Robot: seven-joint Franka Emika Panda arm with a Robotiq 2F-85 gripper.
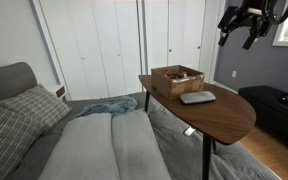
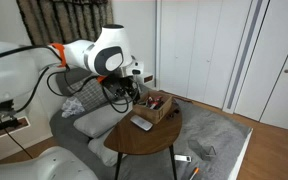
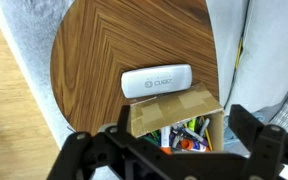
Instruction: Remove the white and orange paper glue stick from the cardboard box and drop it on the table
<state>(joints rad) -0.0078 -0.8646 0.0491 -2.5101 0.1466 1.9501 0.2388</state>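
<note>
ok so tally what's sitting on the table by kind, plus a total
cardboard box: 1
flat grey pad: 1
small dark item beside the box: 1
loose items inside the box: too jumbled to count
total resting directly on the tabletop: at least 3

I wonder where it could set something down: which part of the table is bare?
The wide rounded end of the table beyond the grey pad is bare wood. The other end is crowded: the cardboard box, full of small items, sits close beside the pad, with hardly any wood between them.
</note>
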